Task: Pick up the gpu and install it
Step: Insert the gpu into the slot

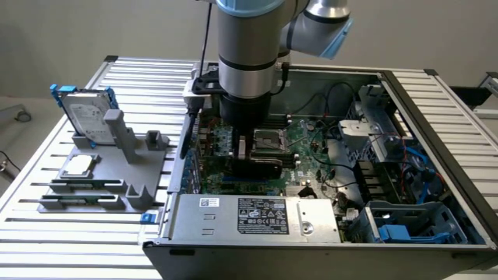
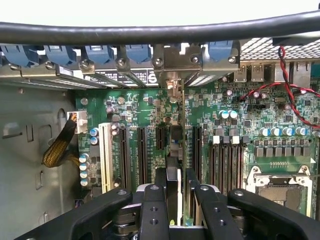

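Note:
The gpu (image 2: 176, 150) shows edge-on in the wrist view, a thin upright card running from between my fingers (image 2: 160, 187) to its silver end bracket (image 2: 176, 62) at the case's rear slot openings. It stands on the green motherboard (image 2: 235, 110) in line with a black expansion slot, among the other slots (image 2: 141, 155). My gripper (image 2: 175, 192) is shut on the card's near end. In the exterior view the gripper (image 1: 251, 153) reaches down into the open computer case (image 1: 435, 116), with the card's dark body (image 1: 257, 168) below it; how deep the card sits is hidden.
The CPU socket (image 1: 269, 140) lies just beside the gripper. A power supply (image 1: 257, 216) fills the case's near side, with drive cages (image 1: 412, 224) at the exterior view's right. Outside, a grey holder (image 1: 116, 157) carries a hard drive in a blue frame (image 1: 81, 114), a CPU chip (image 1: 78, 166) and memory sticks (image 1: 86, 185).

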`<state>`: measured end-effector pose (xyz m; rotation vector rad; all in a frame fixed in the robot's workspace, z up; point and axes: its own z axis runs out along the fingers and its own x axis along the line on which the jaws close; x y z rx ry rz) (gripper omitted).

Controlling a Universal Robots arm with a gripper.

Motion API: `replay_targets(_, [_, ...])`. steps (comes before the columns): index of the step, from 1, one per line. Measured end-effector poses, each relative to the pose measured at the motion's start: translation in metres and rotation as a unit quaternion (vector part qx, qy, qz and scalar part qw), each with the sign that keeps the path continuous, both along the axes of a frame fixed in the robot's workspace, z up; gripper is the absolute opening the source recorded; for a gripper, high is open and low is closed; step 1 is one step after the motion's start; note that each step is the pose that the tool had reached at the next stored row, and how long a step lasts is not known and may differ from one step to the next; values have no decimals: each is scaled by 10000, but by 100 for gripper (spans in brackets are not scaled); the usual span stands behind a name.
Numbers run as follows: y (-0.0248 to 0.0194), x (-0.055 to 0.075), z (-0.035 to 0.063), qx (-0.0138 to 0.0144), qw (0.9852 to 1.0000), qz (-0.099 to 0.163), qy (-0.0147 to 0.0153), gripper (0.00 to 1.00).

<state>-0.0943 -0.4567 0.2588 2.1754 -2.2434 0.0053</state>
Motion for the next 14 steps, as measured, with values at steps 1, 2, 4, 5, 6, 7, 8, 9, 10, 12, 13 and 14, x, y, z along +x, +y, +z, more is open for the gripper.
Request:
replay_targets(1, [0,-1,0,9,10000,-1,0,27])
replay_targets(2, [0,-2,0,16,10000,-2,0,27])
replay_targets(4, [1,-2,0,21,10000,-3,0,27])
replay_targets(5, [0,-2,-1,22,10000,-3,0,27])
replay_targets(6, [0,-2,-2,25,10000,-3,0,27])
replay_targets(7, [0,-2,-3,27,10000,-3,0,27])
replay_targets(8, [-1,-2,-7,29,10000,-4,-1,27])
replay_targets(9, [-1,-2,-11,28,10000,-5,-1,27])
replay_targets(10, [-1,-4,-17,26,10000,-7,-2,27])
replay_targets(12, [0,-10,-32,32,10000,-15,-5,27])
replay_targets(13, [0,-16,-34,33,10000,-21,-6,27])
replay_targets(14, [0,-24,-36,35,10000,-27,-7,27])
